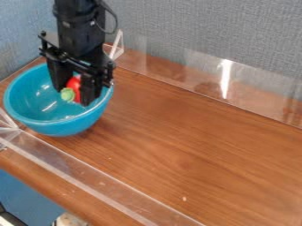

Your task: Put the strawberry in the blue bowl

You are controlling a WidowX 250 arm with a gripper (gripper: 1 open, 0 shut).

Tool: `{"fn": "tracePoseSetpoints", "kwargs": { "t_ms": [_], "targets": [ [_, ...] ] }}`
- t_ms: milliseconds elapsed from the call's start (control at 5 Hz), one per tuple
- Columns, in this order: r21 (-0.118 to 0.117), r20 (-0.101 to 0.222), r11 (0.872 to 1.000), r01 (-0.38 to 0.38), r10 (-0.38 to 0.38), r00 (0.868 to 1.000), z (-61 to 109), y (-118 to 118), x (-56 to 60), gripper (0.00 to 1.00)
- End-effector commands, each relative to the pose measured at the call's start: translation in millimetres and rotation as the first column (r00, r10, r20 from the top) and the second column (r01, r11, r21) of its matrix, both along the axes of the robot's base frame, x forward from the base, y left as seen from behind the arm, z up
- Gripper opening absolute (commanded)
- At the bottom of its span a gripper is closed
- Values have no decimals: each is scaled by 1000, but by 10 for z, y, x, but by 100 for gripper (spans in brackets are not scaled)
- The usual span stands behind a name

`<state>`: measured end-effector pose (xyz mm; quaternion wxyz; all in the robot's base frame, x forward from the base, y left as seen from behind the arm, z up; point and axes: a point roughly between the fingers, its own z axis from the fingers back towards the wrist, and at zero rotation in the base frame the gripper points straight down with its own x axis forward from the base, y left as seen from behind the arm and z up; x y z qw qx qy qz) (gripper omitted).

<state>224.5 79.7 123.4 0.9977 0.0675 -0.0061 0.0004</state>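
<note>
I see my gripper (76,88) pointing straight down above the right side of the blue bowl (35,110), its jaws clamped on the strawberry (72,87). The berry hangs between the black fingers at about two o'clock from the bowl's centre, just inside the rim on that side. Its red body shows in the gap, with a green bit of cap at the lower left.

The bowl is round, deep and glossy teal-blue, smooth plastic by the look of it, and sits at the table's (200,141) ten o'clock corner. The table is brown wood grain with a slight sheen. A clear plastic wall (224,75) runs along the edge from twelve to three o'clock, and another clear rail (71,181) along the seven o'clock side, passing just beside the bowl. Behind it all is a grey textured backdrop (213,26). Only the bowl's own rim crowds the black arm.
</note>
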Motion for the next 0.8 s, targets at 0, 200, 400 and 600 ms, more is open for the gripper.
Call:
{"fn": "tracePoseSetpoints", "kwargs": {
  "t_ms": [0,200,400,600],
  "targets": [
    [3,19,1000,-14,14,1000,-6,33,10,0],
    [-3,7,1000,-16,16,1000,-92,36,7,0],
    [-8,2,1000,-20,20,1000,-140,34,2,0],
    [-14,-5,1000,-25,25,1000,-169,32,4,100]
  ]
}}
